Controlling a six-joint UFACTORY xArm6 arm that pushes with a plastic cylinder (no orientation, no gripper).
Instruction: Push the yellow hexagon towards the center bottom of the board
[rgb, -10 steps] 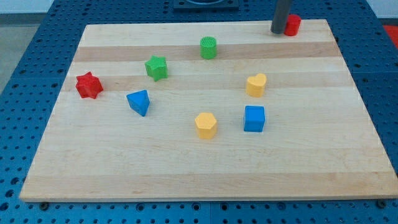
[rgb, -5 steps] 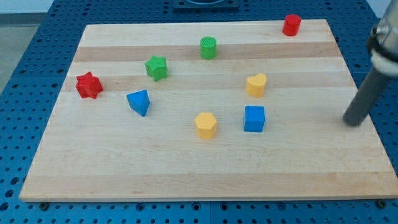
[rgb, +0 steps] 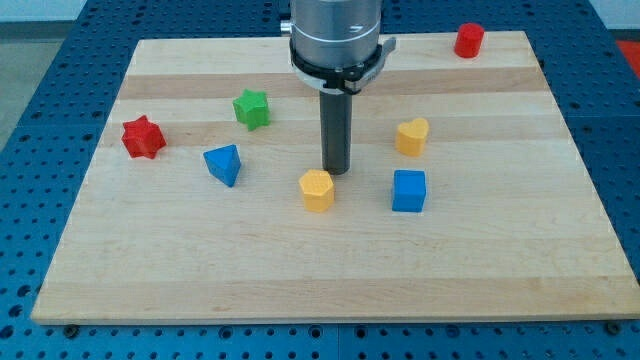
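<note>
1. Yellow hexagon is sitting just below my tip and a touch toward the view's left, right up against it or nearly so. Can't tell for sure if they're touching. It's lying around the middle of the wooden board.
2. No hand or jaws here, so nothing is spreading or pinching: my tip is just the plain end of a dark rod hanging straight down from the grey arm head.
3. Blue cube is sitting off to the view's right of my tip, slightly lower, clearly apart from it.
4. Yellow heart-ish block is sitting up and to the right of my tip.
5. Blue wedge-looking block is lying to the left of my tip, well apart.
6. Green star is sitting up-left of my tip, and the red star is further left, near the board's edge.
7. Red cylinder is sitting way off at the top right corner.
</note>
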